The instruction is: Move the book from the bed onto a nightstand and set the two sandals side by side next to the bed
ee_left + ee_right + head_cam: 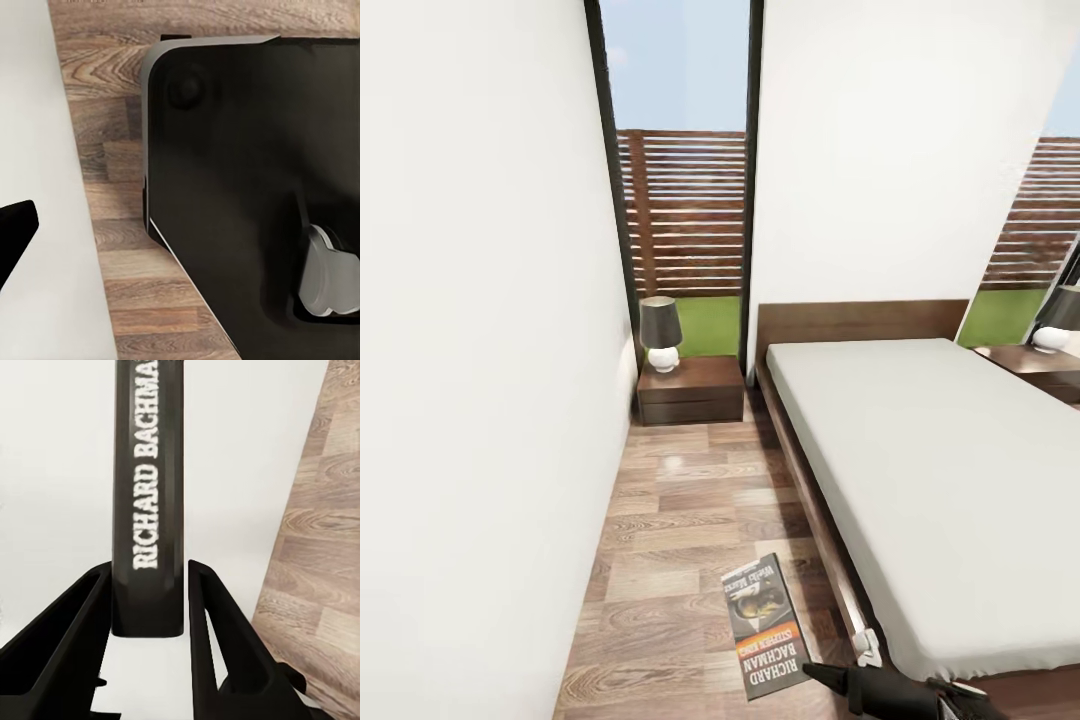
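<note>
- The right pincer (150, 607) holds the book (148, 510) by its spine end, one dark finger (79, 637) on each side of the cover with the white "RICHARD BACHMAN" lettering.
- In the head view the book (765, 625) hangs over the wood-plank floor (680, 520), just beside the bed (940, 480), with the right pincer (830, 675) at its lower corner.
- The left pincer's state I cannot tell; its wrist view shows the robot's dark base (255, 187) over floor planks.
- A nightstand (691, 388) stands well ahead against the wall beside the headboard, a dark-shaded lamp (660, 333) on its top.
- A second nightstand (1040, 368) sits on the bed's far side.
</note>
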{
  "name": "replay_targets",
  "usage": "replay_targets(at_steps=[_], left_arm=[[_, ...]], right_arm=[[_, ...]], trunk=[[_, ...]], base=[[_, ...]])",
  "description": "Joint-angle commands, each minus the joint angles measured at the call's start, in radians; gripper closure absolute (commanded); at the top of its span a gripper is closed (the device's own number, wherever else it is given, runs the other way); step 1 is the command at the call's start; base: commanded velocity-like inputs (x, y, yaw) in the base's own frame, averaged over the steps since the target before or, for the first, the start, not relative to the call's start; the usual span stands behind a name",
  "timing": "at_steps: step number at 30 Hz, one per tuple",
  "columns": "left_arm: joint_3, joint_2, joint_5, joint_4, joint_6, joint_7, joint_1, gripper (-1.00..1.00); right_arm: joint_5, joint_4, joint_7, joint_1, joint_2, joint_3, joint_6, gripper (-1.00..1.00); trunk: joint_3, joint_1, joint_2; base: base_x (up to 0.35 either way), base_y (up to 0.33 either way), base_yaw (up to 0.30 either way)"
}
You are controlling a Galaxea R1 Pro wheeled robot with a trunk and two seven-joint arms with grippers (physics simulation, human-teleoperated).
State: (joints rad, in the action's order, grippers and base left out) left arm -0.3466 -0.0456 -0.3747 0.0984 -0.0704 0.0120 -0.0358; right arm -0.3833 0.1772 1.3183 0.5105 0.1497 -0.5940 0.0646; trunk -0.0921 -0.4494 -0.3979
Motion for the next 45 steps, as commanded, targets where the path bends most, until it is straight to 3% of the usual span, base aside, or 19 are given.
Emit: replay_targets(at_steps=[1,10,31,45], left_arm=[[-0.009,0.0,-0.01,0.0,-0.003,0.001,-0.001,-1.0],[-0.009,0.0,-0.009,0.021,-0.002,-0.002,-0.001,-1.0],[-0.01,-0.002,-0.009,0.028,-0.005,-0.004,-0.019,-1.0],[-0.007,-0.003,-0.01,0.026,-0.019,-0.004,-0.019,-1.0]], right_arm=[[-0.008,0.0,0.005,0.002,-0.001,-0.009,0.007,1.0],[-0.006,-0.005,0.012,0.005,-0.003,-0.01,0.007,1.0],[-0.01,-0.017,0.017,0.005,-0.029,-0.008,0.006,1.0],[-0.013,-0.017,0.017,0.005,-0.043,-0.006,0.005,1.0]], trunk=[[-0.002,-0.001,-0.002],[-0.002,-0.001,-0.002],[-0.002,-0.001,-0.002],[-0.002,-0.001,-0.002]], base=[[0.0,0.0,0.0],[0.093,0.0,0.0],[0.3,-0.001,0.0],[0.028,-0.003,0.0]])
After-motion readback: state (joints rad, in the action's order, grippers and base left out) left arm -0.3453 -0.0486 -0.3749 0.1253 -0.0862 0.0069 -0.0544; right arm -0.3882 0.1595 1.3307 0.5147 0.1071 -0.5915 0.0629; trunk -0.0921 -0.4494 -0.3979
